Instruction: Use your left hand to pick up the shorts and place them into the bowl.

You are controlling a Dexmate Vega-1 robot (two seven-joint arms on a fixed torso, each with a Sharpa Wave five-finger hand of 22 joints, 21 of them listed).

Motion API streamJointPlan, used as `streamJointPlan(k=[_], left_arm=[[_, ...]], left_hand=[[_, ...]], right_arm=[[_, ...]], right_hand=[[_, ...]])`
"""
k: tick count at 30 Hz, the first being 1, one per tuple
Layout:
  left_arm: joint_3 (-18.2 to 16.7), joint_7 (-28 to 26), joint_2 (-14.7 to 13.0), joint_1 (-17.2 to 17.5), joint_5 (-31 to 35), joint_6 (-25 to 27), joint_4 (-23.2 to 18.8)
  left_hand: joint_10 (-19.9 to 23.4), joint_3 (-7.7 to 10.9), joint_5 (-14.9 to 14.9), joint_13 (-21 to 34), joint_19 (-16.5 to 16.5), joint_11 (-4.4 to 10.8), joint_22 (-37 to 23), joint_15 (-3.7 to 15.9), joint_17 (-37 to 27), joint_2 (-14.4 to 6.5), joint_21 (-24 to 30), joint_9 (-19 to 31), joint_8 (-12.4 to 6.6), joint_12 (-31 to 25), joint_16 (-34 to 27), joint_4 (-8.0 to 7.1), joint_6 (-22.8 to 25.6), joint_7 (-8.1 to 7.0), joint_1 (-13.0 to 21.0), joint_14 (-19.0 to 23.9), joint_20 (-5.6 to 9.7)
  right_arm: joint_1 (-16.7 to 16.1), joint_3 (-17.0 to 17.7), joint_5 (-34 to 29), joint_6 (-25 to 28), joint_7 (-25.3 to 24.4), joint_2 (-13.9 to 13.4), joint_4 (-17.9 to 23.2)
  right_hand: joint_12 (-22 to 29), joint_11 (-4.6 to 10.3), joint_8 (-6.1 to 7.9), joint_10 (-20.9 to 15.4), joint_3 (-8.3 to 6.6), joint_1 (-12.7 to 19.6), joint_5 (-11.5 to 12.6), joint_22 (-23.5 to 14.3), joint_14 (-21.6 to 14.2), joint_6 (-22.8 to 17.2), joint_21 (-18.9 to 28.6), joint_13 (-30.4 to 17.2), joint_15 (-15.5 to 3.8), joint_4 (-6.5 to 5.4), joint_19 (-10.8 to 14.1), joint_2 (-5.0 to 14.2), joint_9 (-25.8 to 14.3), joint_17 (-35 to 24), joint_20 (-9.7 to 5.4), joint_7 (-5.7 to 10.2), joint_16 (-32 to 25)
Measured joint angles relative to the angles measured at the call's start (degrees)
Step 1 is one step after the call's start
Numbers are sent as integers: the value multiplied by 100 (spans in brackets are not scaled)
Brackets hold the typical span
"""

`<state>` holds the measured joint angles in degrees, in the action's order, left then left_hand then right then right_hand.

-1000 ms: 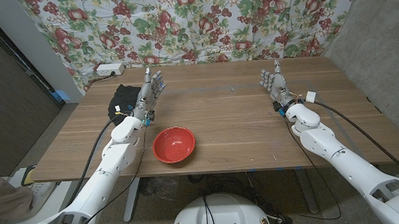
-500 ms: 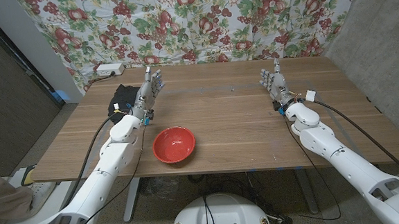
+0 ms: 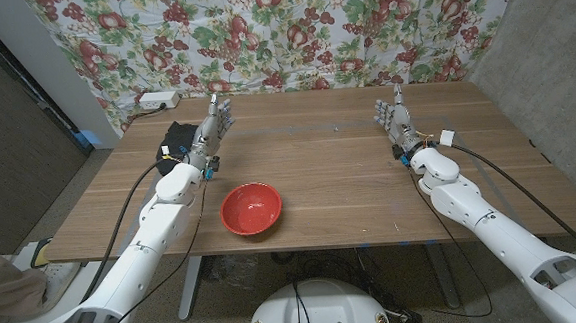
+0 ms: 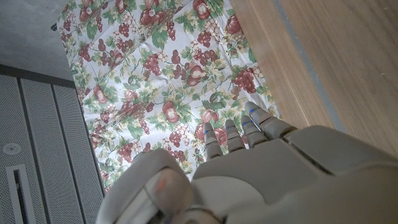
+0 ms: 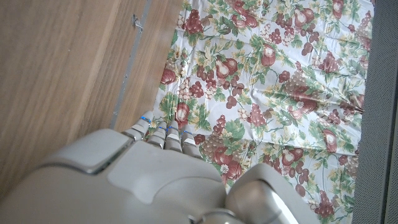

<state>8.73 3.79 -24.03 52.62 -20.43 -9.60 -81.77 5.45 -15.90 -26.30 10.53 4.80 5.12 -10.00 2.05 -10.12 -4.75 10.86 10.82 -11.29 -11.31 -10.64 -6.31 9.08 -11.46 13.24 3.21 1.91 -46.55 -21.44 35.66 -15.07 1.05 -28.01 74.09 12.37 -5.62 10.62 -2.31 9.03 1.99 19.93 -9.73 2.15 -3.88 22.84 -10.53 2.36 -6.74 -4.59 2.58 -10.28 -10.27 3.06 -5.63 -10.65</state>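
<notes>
While shorts (image 3: 175, 138) lie dark and crumpled at surface's (image 3: 330, 194) far left, we judge task barely begun: nothing lifted. Left robot hand (image 3: 212, 126) just beside them, fingers apart, empty. Red bowl (image 3: 251, 207) near front edge, empty. Right robot hand (image 3: 396, 120) well apart, fingers spread, idle. Left: grasp, carry, drop. Head view gives us shorts, bowl; wrist views give palms, floral cloth (image 4: 155, 68).

The left hand (image 3: 212, 132) and its forearm are hiding part of the dark shorts (image 3: 176, 140) lying just behind them.
</notes>
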Motion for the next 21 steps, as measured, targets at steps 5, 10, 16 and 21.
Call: streamJointPlan(k=[5,10,16,21], left_arm=[[5,-65,-68,24,81,16,-55],[24,-155,-184,66,193,53,-166],[56,-265,-315,101,319,114,-287],[77,-346,-401,127,408,184,-385]], left_hand=[[0,0,0,0,-28,0,0,-10,0,0,0,0,0,0,0,0,0,0,0,-75,26],[0,0,0,0,-67,0,1,-9,0,5,0,0,0,0,0,0,0,0,46,-74,7],[0,24,0,0,-164,0,1,-10,-1,11,-12,0,0,0,0,25,33,-32,96,-75,-13],[13,33,0,-1,-349,14,1,-30,-1,30,-49,-1,0,0,0,64,64,-63,183,-176,-264]], right_arm=[[8,-15,-14,11,-7,16,0],[9,-27,-33,33,-41,19,12],[18,-40,-56,59,-58,21,36],[38,-57,-69,81,-67,29,42]], right_hand=[[0,0,0,0,7,0,0,0,0,0,-40,0,0,-7,0,0,0,0,0,0,0],[0,0,0,0,7,0,0,0,0,0,-40,0,0,-7,0,0,0,0,0,0,0],[0,0,0,0,7,0,0,0,0,0,-62,0,0,-7,0,0,0,1,0,0,0],[0,0,0,0,7,0,0,1,1,0,-62,0,1,-7,0,0,0,1,0,0,0]])
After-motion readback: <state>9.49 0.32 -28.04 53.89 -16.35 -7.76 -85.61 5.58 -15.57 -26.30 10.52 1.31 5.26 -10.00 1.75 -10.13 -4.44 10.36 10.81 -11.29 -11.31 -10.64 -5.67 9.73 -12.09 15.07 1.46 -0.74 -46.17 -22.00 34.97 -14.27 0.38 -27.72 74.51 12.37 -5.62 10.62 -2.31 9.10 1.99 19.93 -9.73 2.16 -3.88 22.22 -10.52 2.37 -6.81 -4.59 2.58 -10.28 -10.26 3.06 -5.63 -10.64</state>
